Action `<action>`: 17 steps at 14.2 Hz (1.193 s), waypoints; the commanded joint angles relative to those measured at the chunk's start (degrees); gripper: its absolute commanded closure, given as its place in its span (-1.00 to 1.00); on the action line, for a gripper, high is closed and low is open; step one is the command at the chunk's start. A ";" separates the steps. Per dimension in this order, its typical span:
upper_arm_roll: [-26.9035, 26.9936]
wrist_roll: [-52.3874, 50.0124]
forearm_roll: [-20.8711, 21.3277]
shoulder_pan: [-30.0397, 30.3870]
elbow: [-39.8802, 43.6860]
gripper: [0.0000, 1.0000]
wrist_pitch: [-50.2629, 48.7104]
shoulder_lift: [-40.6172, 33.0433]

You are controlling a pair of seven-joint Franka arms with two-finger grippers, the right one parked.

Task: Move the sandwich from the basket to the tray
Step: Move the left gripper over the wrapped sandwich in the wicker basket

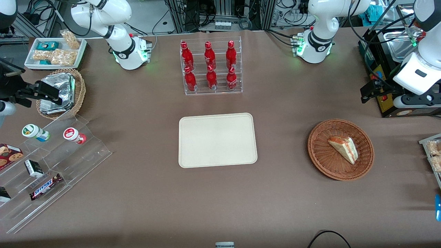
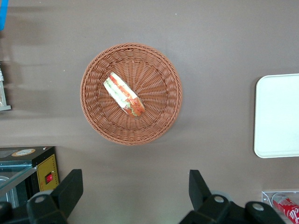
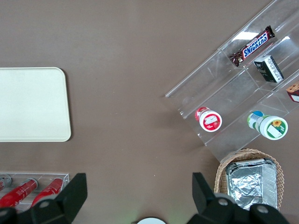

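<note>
Brown table, pincer wide open, empty

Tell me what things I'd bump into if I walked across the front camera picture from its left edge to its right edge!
Tan basket of foil packets → rack of red bottles → cream tray → sandwich in the reddish-brown basket → the gripper, open, farther from the camera than the basket.

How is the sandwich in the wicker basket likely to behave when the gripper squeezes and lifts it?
The sandwich is a pale bread wedge with layered filling, so it probably compresses easily and may shed layers if pinched hard. It looks light. Lying flat in the basket, it seems unlikely to roll. The gripper is open, apart from the basket and closer to the robot base, not touching it.
</note>
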 commanded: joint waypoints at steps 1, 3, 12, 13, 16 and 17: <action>-0.43 0.38 -0.82 -0.20 0.16 -1.00 -1.35 -1.02; -0.70 0.47 -0.82 -0.29 0.16 -1.00 -2.32 -1.03; -0.61 0.29 -0.82 -0.29 -0.55 -1.00 -2.58 -0.67; -0.61 0.29 -0.82 -0.21 -1.24 -1.00 -2.50 -0.41; -0.26 0.29 -0.73 0.58 -3.44 -1.00 -1.62 1.69; -0.17 0.29 -0.73 1.63 -3.53 -1.00 -0.92 3.27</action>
